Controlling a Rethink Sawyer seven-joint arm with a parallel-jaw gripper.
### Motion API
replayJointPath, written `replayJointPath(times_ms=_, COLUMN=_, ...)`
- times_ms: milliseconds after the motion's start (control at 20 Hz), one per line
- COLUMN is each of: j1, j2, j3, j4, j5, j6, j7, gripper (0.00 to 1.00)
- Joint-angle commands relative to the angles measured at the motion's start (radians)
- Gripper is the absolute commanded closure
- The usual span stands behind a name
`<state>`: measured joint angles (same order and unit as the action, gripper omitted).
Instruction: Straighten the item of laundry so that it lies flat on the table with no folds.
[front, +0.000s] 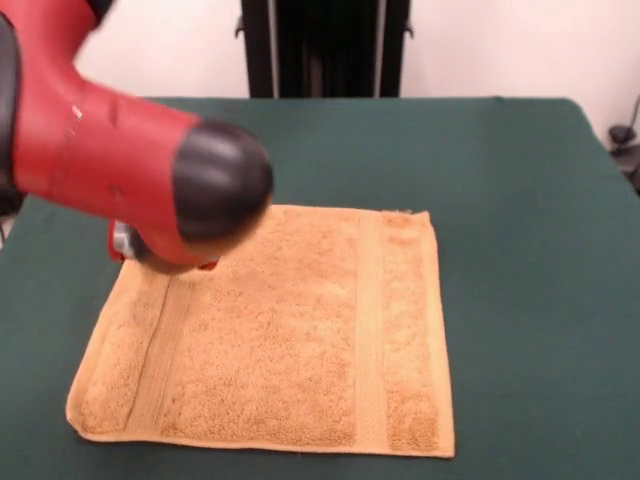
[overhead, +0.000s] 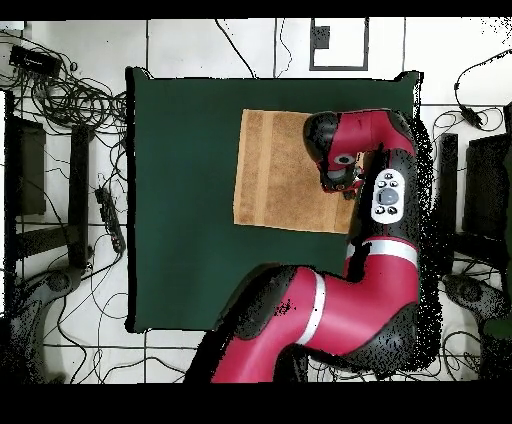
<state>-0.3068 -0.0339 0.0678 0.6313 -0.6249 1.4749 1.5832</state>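
Observation:
The golden-orange towel lies spread open and nearly flat on the dark green table. Two woven bands run near its left and right edges in the front view. Its far left corner is hidden behind my red and black arm. Only a small part of my gripper shows under the arm, low over that corner, and I cannot see its state. In the overhead view the towel lies at the table's far right part. The arm covers its right edge there, with the gripper beneath the wrist.
The black pedestal stands beyond the table's far edge. In the overhead view, cables and equipment lie on the floor left of the table. The arm's lower links overhang the table's near right corner.

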Motion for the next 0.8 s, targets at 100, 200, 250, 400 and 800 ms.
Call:
replayJointPath(times_ms=100, j1=-0.043, j2=-0.355, j3=0.188, j4=0.488, j5=0.187, j6=-0.442, j7=-0.198, gripper=1.00)
replayJointPath(times_ms=200, j1=-0.054, j2=-0.420, j3=0.207, j4=0.550, j5=0.205, j6=-0.519, j7=-0.175, gripper=1.00)
replayJointPath(times_ms=250, j1=-0.056, j2=-0.446, j3=0.209, j4=0.573, j5=0.209, j6=-0.561, j7=-0.150, gripper=1.00)
replayJointPath(times_ms=400, j1=-0.058, j2=-0.490, j3=0.215, j4=0.609, j5=0.216, j6=-0.617, j7=-0.118, gripper=1.00)
replayJointPath(times_ms=800, j1=0.000, j2=-0.433, j3=0.151, j4=0.495, j5=0.180, j6=-0.499, j7=-0.083, gripper=1.00)
